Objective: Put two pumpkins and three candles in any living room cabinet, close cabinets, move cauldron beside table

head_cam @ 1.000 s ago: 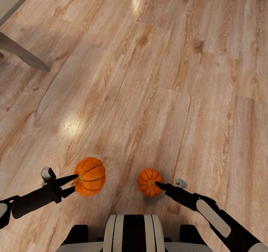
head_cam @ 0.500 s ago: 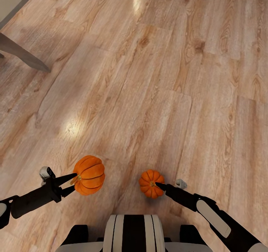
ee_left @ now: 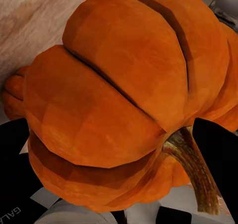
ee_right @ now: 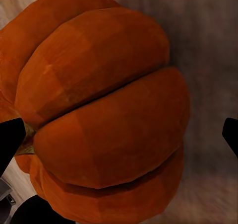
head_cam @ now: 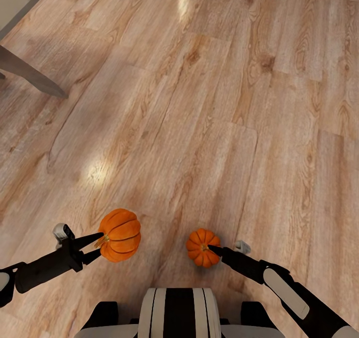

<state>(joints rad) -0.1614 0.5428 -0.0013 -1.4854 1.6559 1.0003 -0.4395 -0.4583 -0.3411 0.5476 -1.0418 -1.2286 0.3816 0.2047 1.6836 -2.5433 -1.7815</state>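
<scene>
Pumpkins [head_cam: 119,234] [head_cam: 202,246] rode low over the wood floor [head_cam: 199,103] | left gripper [head_cam: 97,246] held one across its body, right gripper [head_cam: 212,249] clamped the other | advice — drive smoothly, grips looked thin — cabinet unseen

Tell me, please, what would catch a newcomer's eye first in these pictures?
Two orange pumpkins, one at each fingertip pair above the wooden floor: the larger pumpkin at the left gripper, the smaller pumpkin at the right gripper. A grey furniture leg slants across the far left corner.
</scene>
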